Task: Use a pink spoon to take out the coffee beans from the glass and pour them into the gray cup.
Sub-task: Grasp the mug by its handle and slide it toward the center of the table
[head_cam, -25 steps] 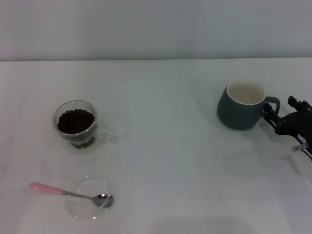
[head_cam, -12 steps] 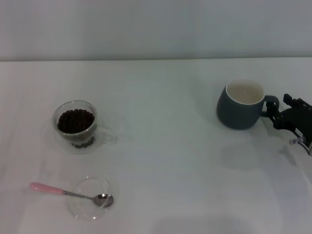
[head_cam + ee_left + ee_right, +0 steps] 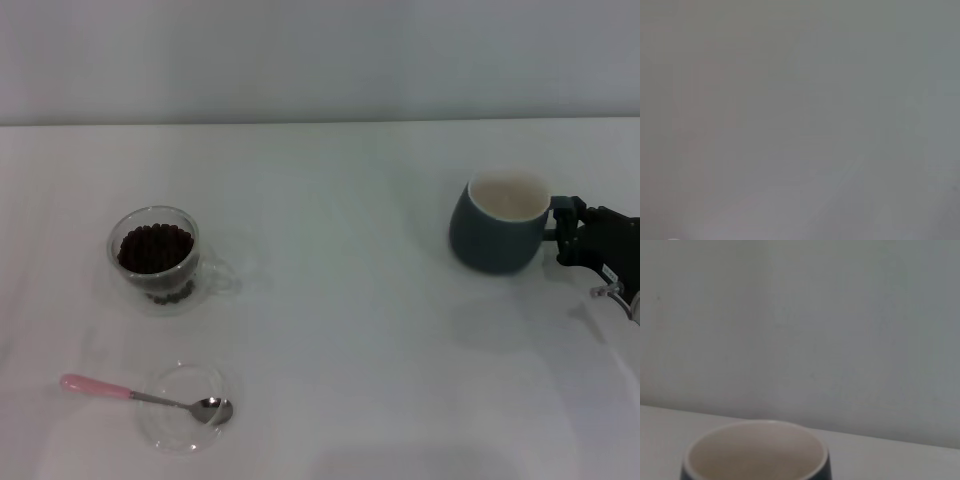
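We've got the right gripper coming in from the right edge of the head view, right up against the handle side of the gray cup. The cup's handle is hidden behind the black gripper parts, so it looks like the jaws are at the handle, closing on it. The cup sits in the right middle of the frame with a soft shadow on the tabletop below it; whether its base touches the surface we can't tell. The inside is cream-white, with no beans showing in it.

From the right wrist view we only get the cup's rim and pale inside at the bottom of the picture, with a plain wall behind it. No fingers show there.

Over on the left of the head view, the glass stands upright with its clear handle pointing toward the right of the frame. The coffee beans fill it in a dark heap.

Lower left, the pink spoon lies with its pink handle sticking out to the left and its shiny bowl resting inside a shallow clear dish. It sits just below the glass, well apart from the gray cup.

The left gripper isn't anywhere in the head view, and the left wrist view is just a flat gray blur.
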{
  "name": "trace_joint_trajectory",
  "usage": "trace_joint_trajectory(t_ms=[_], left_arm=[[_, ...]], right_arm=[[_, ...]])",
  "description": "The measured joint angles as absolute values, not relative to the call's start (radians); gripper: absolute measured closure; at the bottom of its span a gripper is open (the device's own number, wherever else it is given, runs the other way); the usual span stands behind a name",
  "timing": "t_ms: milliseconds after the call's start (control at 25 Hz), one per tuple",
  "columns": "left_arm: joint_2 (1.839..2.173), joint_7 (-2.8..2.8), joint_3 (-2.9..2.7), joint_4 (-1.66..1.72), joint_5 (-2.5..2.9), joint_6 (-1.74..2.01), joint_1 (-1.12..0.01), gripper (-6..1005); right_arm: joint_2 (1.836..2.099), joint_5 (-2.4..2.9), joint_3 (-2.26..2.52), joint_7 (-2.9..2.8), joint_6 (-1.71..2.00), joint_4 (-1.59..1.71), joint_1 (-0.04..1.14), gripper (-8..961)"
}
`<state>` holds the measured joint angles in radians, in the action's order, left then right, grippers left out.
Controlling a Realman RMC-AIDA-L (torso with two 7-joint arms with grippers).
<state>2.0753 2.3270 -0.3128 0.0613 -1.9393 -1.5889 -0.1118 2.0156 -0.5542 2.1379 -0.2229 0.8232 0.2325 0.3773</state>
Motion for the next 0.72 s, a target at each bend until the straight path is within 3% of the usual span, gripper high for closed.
trace_joint_trajectory(t_ms=[160,720], left_arm=[[2.075,2.327,-0.313,0.061,-1.939,-1.589,-0.112,229],[2.074,2.327,-0.313,0.061,-1.939,-1.594,-0.115,228]], right_arm=[[2.016,-0.551,2.141,-0.223,0.839,0.233,0.373,809],[2.014,-0.549,2.376,-0.224,0.947,0.293,0.338,809]])
